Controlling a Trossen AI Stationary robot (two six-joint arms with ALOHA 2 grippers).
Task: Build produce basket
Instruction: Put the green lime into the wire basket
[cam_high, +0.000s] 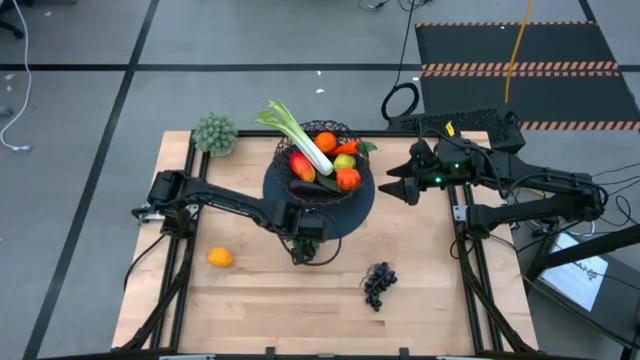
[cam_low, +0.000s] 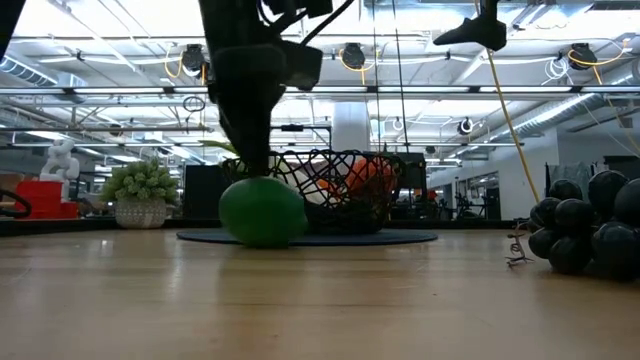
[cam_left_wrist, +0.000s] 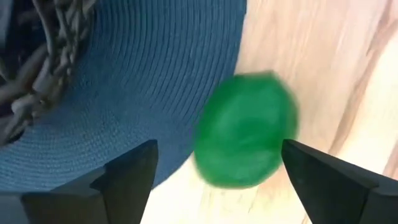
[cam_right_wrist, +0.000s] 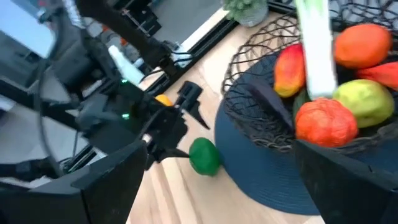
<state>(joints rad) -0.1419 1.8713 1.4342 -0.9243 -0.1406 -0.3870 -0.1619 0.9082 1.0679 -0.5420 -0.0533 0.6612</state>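
Observation:
The black wire basket (cam_high: 320, 165) stands on a dark round mat (cam_high: 358, 212) and holds a leek (cam_high: 295, 130), an orange (cam_high: 326, 141), a mango (cam_high: 302, 163), a tomato (cam_high: 348, 179) and other produce. A green lime (cam_left_wrist: 245, 130) lies on the table at the mat's near edge. My left gripper (cam_high: 305, 250) is open just above the lime, a finger on either side of it (cam_left_wrist: 217, 144); I see no touch. My right gripper (cam_high: 390, 185) is open and empty, raised at the basket's right side (cam_right_wrist: 219, 148).
A small orange fruit (cam_high: 220, 258) lies on the table at the near left. Dark grapes (cam_high: 378, 285) lie at the near right. A fuzzy grey-green clump (cam_high: 215, 133) sits at the far left corner. Bare wood lies along the near edge.

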